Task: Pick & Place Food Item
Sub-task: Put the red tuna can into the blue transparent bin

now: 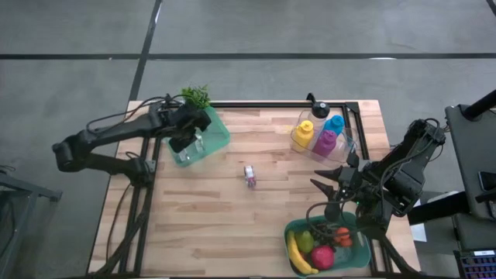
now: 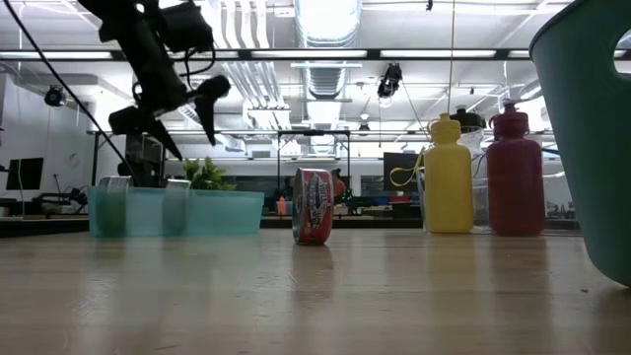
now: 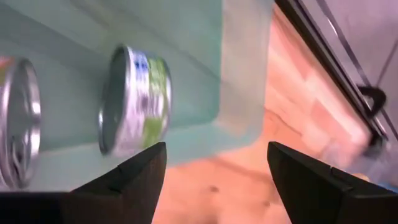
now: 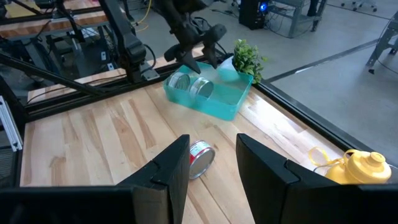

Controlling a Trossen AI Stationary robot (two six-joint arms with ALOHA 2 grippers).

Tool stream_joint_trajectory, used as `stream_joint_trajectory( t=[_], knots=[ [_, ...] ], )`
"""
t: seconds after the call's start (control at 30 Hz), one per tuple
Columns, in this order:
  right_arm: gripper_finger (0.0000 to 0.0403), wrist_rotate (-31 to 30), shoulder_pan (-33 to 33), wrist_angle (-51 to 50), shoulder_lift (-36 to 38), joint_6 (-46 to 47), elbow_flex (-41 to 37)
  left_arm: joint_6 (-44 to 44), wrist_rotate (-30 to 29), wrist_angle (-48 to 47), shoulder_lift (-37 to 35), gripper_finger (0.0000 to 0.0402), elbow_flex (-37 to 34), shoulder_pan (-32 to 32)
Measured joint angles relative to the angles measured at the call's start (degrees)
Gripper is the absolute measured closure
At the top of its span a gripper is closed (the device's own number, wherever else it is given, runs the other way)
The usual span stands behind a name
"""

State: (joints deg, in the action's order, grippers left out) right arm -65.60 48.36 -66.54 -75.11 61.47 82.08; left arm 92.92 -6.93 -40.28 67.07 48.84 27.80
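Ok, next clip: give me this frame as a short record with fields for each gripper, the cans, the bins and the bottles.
left gripper: open, empty, above the teal tray
right gripper: empty, jaws a little apart, raised near the green basket
cans in tray: two, on edge
loose can: on its side at the middle of the table
green basket contents: banana, other fruit
bottles: upright, far right corner

Robotics lab/workshop: ceiling strip lights (image 2: 325, 51), overhead ducts (image 2: 330, 79), benches w/ monitors (image 2: 25, 174), concrete floor (image 1: 232, 27).
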Motion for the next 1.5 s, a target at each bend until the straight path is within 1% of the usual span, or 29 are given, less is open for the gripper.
stream_joint_trajectory(
  t=[0.13,0.33,0.47,0.63,0.8,0.93,1.07,1.23,1.37,1.5],
  knots=[
    [0.0278,0.0,0.0,0.0,0.0,0.0,0.0,-0.1,1.4,-0.1,-1.7,0.012,0.0,-2.1],
    [0.0278,0.0,0.0,0.0,0.0,0.0,0.0,-0.3,2.2,-0.1,-2.1,0.012,0.0,-6.9],
    [0.0278,0.0,0.0,0.0,0.0,0.0,0.0,-4.6,2.3,0.9,-2.1,0.012,0.0,-10.3],
    [0.0278,0.0,0.0,0.0,0.0,0.0,0.0,-8.8,2.7,2.6,-2.1,0.012,0.0,-15.7],
    [0.0278,0.0,0.0,0.0,0.0,0.0,0.0,-9.0,2.7,6.1,-1.7,0.012,0.0,-22.0],
    [0.0278,0.0,0.0,0.0,0.0,0.0,0.0,-8.5,2.7,7.5,0.0,0.012,0.8,-25.4],
    [0.0278,0.0,0.0,0.0,0.0,0.0,0.0,-7.2,2.5,2.0,4.4,0.012,6.4,-27.5],
    [0.0278,0.0,0.0,0.0,0.0,0.0,0.0,-7.9,2.0,-5.0,12.9,0.012,16.7,-28.0],
    [0.0278,0.0,0.0,0.0,0.0,0.0,0.0,-11.2,2.0,-10.6,20.6,0.012,26.1,-28.0],
    [0.0278,0.0,0.0,0.0,0.0,0.0,0.0,-13.0,2.0,-21.4,28.8,0.012,36.9,-28.2]
  ],
)
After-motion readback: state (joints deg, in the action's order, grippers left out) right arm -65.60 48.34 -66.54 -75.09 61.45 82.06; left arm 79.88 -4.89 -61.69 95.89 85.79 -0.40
